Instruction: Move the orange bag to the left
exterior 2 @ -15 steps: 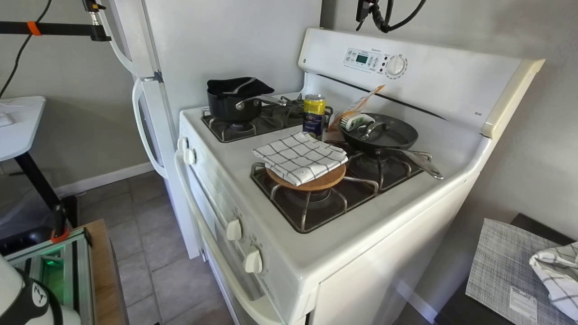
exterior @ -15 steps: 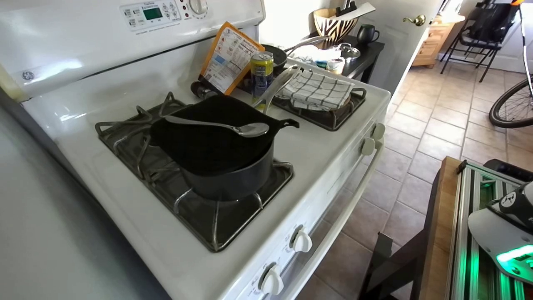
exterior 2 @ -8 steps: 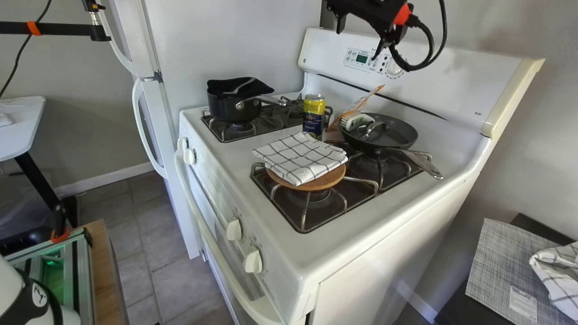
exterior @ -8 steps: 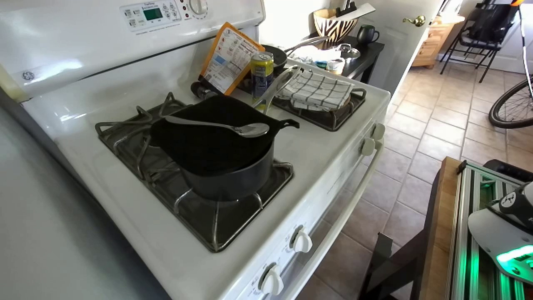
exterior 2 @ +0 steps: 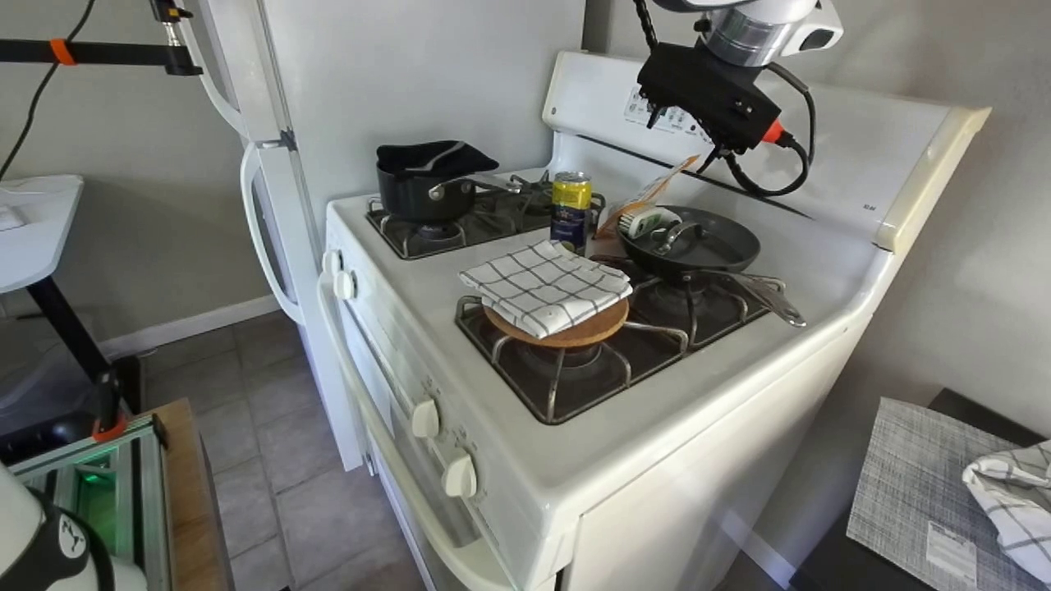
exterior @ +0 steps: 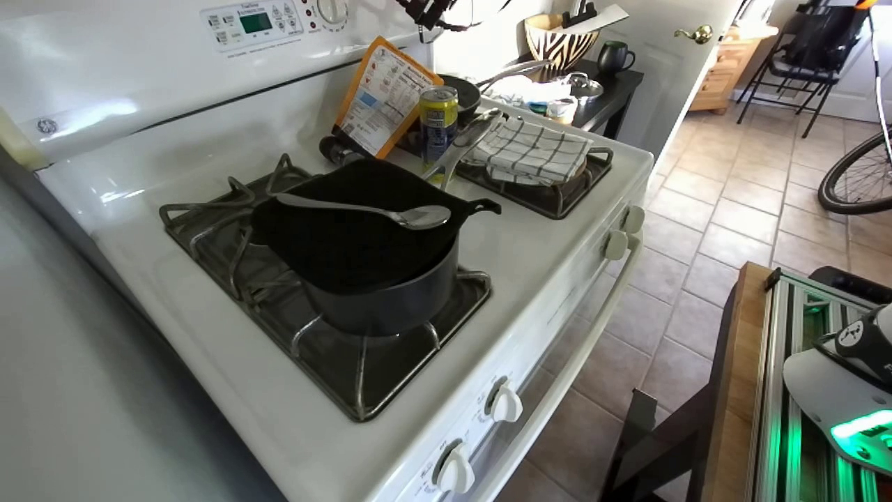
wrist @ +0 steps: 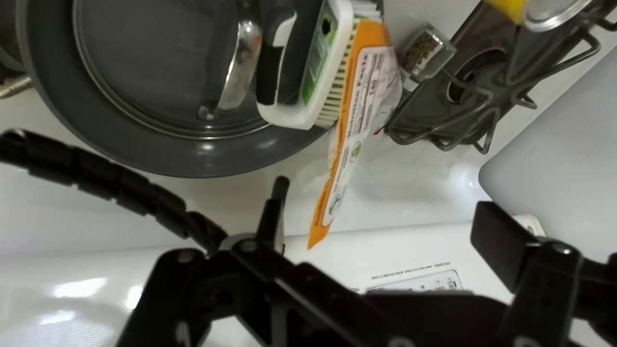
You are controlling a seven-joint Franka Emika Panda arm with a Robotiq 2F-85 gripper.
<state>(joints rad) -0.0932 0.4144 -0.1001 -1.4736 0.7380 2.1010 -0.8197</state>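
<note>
One flat rectangular orange food packet with white printed panel (exterior: 383,94): stands tilted near the middle of the back edge of the glossy white stovetop (exterior: 502,251), apparently against a white-and-green bristle brush (wrist: 320,72); not moved. One black two-fingered gripper (wrist: 388,219), mine: fingers spread wide, grasping nothing, hanging above that same edge. Change noted: within the last second I have come down toward the packet's upper end, and now show in both exterior views. Meaning, as I judge it: approach under way, pinch not yet made, shift toward the left edge all to do. One round dark grey metal pan (exterior 2: 714,242), back right corner: a possible snag if I reach low.
</note>
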